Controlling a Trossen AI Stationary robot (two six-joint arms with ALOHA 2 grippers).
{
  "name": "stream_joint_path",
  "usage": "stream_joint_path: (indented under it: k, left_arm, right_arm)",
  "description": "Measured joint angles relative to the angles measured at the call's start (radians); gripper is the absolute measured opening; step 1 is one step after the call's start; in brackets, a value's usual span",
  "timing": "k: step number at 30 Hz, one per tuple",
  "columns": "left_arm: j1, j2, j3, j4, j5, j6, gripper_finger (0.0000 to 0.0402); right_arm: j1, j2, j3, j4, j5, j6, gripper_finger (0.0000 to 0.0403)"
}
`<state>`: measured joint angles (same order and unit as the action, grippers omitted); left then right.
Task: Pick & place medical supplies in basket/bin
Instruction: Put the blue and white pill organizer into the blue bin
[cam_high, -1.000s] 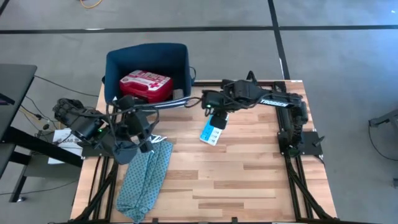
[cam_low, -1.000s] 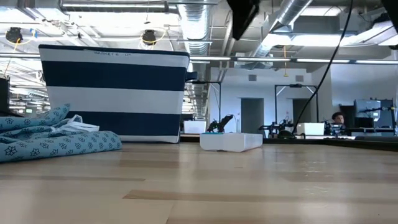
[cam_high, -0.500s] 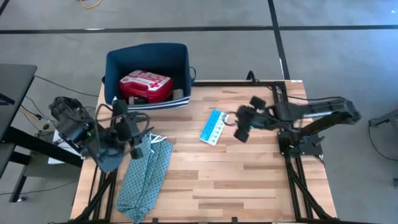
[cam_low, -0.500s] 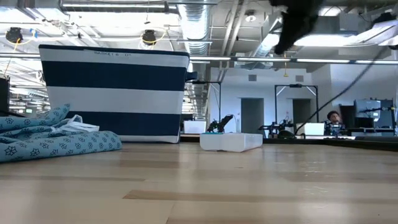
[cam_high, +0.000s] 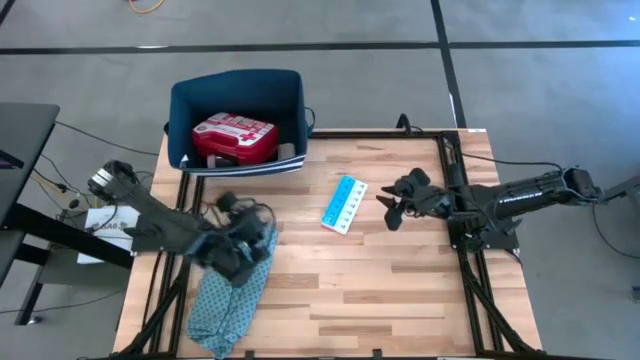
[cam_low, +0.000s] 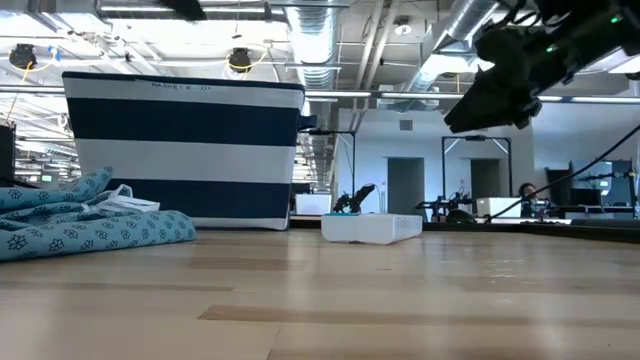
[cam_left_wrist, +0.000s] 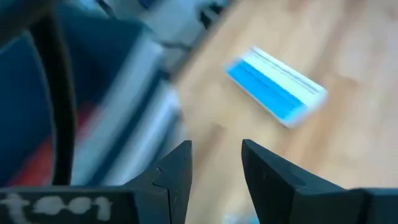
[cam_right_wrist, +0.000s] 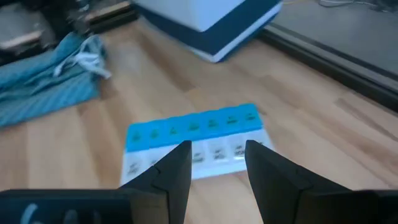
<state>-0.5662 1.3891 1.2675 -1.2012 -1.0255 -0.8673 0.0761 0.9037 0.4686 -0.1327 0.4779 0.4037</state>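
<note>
The navy bin (cam_high: 237, 88) stands at the table's far left, and the red first-aid case (cam_high: 233, 138) lies inside it. The light blue pill box (cam_high: 343, 203) lies flat on the wood mid-table; it also shows in the low view (cam_low: 370, 228) and both wrist views (cam_left_wrist: 273, 90) (cam_right_wrist: 193, 140). My right gripper (cam_high: 392, 207) (cam_right_wrist: 217, 165) is open. It hangs above the table just right of the pill box and points at it. My left gripper (cam_high: 240, 252) (cam_left_wrist: 216, 168) is open above the teal cloth's far end (cam_high: 258, 240).
The teal patterned cloth (cam_high: 232, 285) lies crumpled along the near-left part of the table, with a white strip (cam_low: 120, 203) on it. In the low view the bin's striped wall (cam_low: 185, 150) rises behind the cloth. Bare wood stretches across the table's middle and near right.
My right gripper has drawn back from above the pill box toward the table's right edge and come lower. The pill box stays on the table. My left gripper has moved from beside the bin toward the near edge, over the teal cloth.
</note>
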Motion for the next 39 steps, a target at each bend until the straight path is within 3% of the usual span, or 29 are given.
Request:
stream_joint_path:
  k: [4,8,11,17,20,23,27,39]
  left_arm:
    - [0.1,0.011,-0.212,0.526,0.21,0.238,0.013]
    - [0.202,0.043,-0.386,1.029,0.227,0.372,0.013]
    - [0.288,0.089,-0.46,1.25,0.265,0.399,0.013]
    - [0.416,0.256,-0.476,1.426,0.377,0.353,0.013]
    - [0.453,0.355,-0.476,1.53,0.443,0.336,0.013]
    - [0.475,0.422,-0.476,1.585,0.429,0.336,0.013]
    - [0.509,0.466,-0.476,1.61,0.424,0.328,0.013]
    - [0.56,0.479,-0.473,1.615,0.357,0.341,0.013]
  right_arm:
    - [-0.076,0.063,0.0,0.055,-0.013,0.078,0.0143]
    - [-0.157,0.125,0.0,0.068,-0.115,0.159,0.0148]
    - [-0.208,0.164,0.0,0.067,-0.137,0.21,0.0155]
    - [-0.308,0.247,0.0,0.095,-0.168,0.254,0.0172]
    - [-0.361,0.309,0.0,0.178,-0.306,0.252,0.0179]
    - [-0.413,0.381,0.0,0.284,-0.455,0.246,0.0186]
    - [-0.466,0.471,0.001,0.388,-0.555,0.255,0.0195]
    - [-0.459,0.558,0.0,0.373,-0.562,0.375,0.0192]
